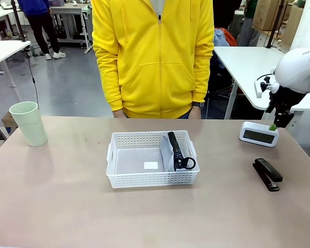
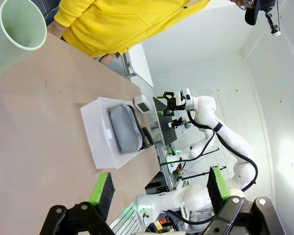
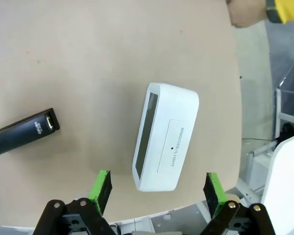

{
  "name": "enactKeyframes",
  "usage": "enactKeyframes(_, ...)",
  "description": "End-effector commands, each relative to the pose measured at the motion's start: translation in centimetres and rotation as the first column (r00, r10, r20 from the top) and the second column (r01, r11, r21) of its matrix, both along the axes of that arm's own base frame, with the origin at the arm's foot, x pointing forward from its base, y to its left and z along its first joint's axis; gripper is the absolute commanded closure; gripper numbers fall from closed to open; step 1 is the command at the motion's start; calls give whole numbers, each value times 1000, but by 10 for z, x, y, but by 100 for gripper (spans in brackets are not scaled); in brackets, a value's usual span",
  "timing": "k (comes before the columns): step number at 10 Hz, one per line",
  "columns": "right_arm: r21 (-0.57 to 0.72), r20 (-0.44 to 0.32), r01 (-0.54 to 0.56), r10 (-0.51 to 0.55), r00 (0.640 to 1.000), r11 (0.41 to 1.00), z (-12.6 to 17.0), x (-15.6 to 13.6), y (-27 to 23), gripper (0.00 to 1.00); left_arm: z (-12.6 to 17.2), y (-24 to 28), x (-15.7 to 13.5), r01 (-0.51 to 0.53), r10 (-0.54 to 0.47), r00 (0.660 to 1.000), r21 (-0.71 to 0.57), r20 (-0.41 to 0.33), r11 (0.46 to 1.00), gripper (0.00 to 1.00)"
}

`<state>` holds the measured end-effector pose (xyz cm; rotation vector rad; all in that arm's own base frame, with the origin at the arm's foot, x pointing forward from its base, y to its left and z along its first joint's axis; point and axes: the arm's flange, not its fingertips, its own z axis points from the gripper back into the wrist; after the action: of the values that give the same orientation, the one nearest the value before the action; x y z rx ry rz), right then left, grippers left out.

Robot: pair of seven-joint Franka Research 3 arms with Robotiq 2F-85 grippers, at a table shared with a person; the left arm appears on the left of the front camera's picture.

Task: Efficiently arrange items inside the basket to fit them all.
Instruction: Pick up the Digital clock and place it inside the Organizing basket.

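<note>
The small white plastic box [image 3: 166,137] is seen on the tan table [image 1: 67,206], right of the white perforated basket [image 1: 152,180], just beneath the right gripper [image 3: 157,183], whose jaws are set apart across its narrow width, long axis running between them.

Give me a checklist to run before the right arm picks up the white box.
1. Right tool open: ok.
2. White box lies straight ahead of the right tool: ok.
3. Stapler apart from the white box: ok.
4. Basket has bare floor left of the pouch: ok.
5. Person's hands off the basket: ok.
6. All four items will fit in the basket: cannot tell.
</note>
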<state>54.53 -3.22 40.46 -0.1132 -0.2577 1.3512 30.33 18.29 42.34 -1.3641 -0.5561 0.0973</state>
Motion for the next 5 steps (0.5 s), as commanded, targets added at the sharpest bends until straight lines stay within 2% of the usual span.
enactKeyframes(1,-4,-29,105,-105,994,994,-2,-4,4,0,2,-1,1,-3,3,999,-16,34,1000,0)
enactKeyframes(2,-4,-29,105,-105,994,994,-2,-4,4,0,2,-1,1,-3,3,999,-16,34,1000,0)
enactKeyframes(3,3,-8,27,-27,1000,1000,-1,-1,1,0,2,-1,1,-3,3,999,-16,34,1000,0)
enactKeyframes(4,-68,23,81,-79,997,994,-4,1,9,0,2,-1,1,-3,3,999,-16,34,1000,0)
enactKeyframes(5,-69,42,33,-31,999,997,-6,6,9,0,2,-1,1,-3,3,999,-16,34,1000,0)
